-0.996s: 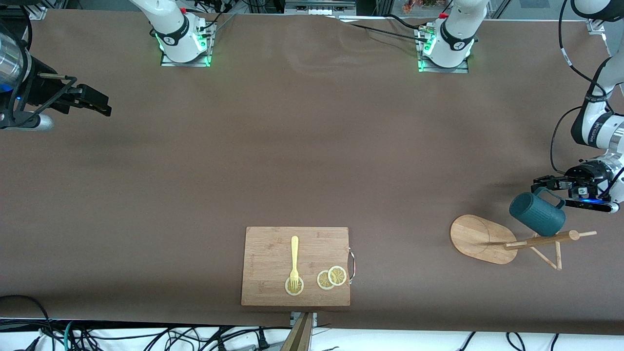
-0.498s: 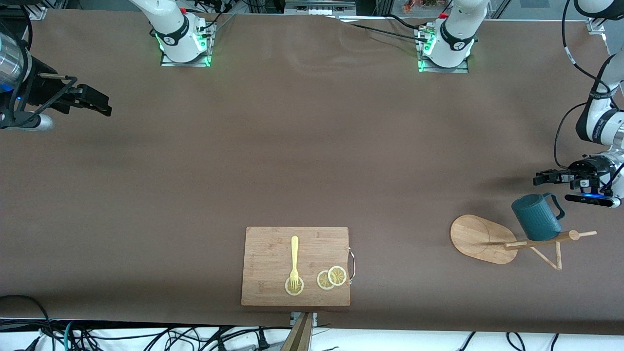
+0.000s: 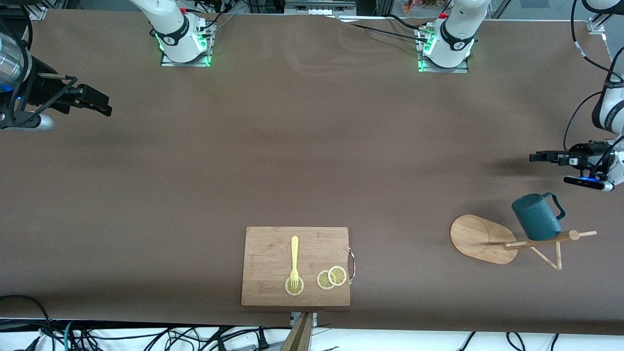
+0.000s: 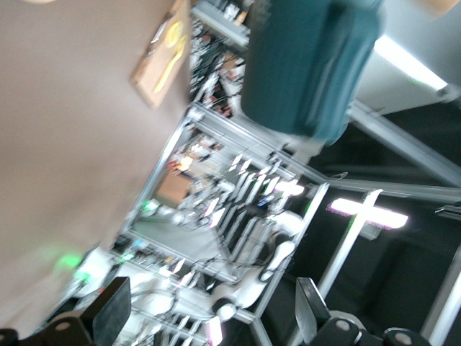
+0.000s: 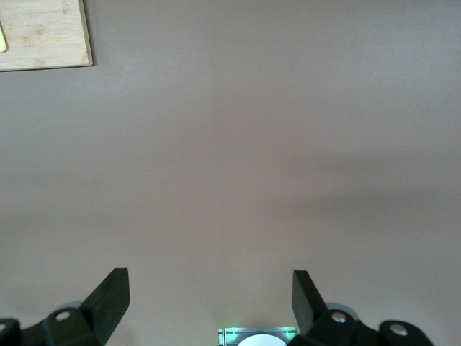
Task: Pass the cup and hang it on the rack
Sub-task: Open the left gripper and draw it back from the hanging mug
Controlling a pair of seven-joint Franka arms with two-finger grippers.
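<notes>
cup [image 3: 535, 216]: hanging on the rack [image 3: 480, 237], at the left arm's end of the table. its handle loops upward and its mouth faces the table's middle. in my left wrist view it is the teal shape [image 4: 310, 65] ahead of my fingers.

rack: oval base flat on the table, pole and pegs carrying the cup (from above the pole seems to lean away from the base; i judge that is only the camera's angle).

left gripper [image 3: 541, 157]: mine, spread wide and holding nothing, over bare table just above the rack area in the front view, clear of the cup.

right gripper [image 3: 95, 101]: also released and empty, waiting at the right arm's end of the table, well apart from everything.

key relation: my left jaws are by far the nearer pair; the cup sits nearer the front camera than the table under them, with a clear gap between us.

judgement: the hanging looks done. any further move should only back away without brushing the handle.

also there: cutting board [image 3: 268, 243] with fork [image 3: 294, 261] and lemon slices [image 3: 332, 277].
</notes>
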